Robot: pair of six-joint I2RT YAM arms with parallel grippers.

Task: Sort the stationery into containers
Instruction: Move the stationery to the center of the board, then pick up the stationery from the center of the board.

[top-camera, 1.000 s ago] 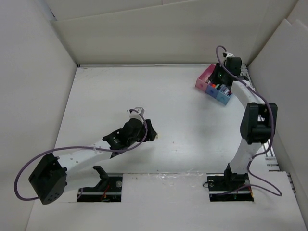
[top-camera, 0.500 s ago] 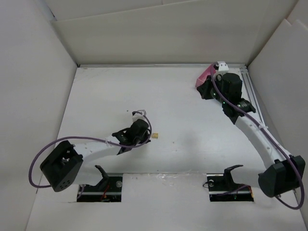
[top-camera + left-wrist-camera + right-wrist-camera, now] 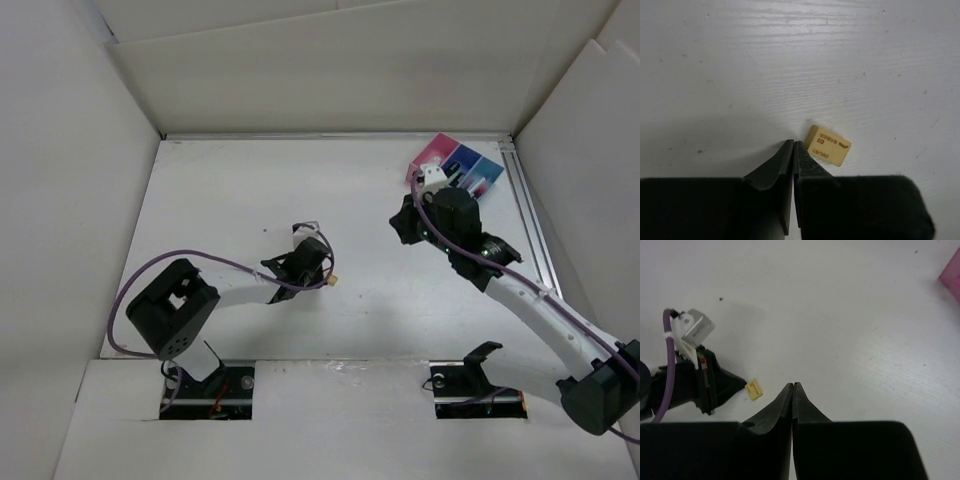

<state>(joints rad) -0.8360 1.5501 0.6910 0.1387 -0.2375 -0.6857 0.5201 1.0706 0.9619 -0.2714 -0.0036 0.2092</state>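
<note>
A small yellowish eraser [image 3: 332,281] lies on the white table. In the left wrist view the eraser [image 3: 827,145] touches the right side of my left gripper's tip. My left gripper [image 3: 793,143] is shut and empty; in the top view the left gripper [image 3: 322,270] sits just left of the eraser. My right gripper [image 3: 793,385] is shut and empty; in the top view the right gripper [image 3: 403,228] hovers over the table's middle right. The right wrist view shows the eraser [image 3: 754,389] to its left. The three-bin tray [image 3: 456,163], pink, dark blue, light blue, holds pens at the back right.
White walls enclose the table on three sides. A metal rail [image 3: 530,215] runs along the right edge. The arm bases [image 3: 210,385] sit at the near edge. The tray's pink corner [image 3: 952,270] shows in the right wrist view.
My right gripper has left the tray and swung down-left toward the table's middle. My left arm has come down, bringing its gripper tip against the eraser.
</note>
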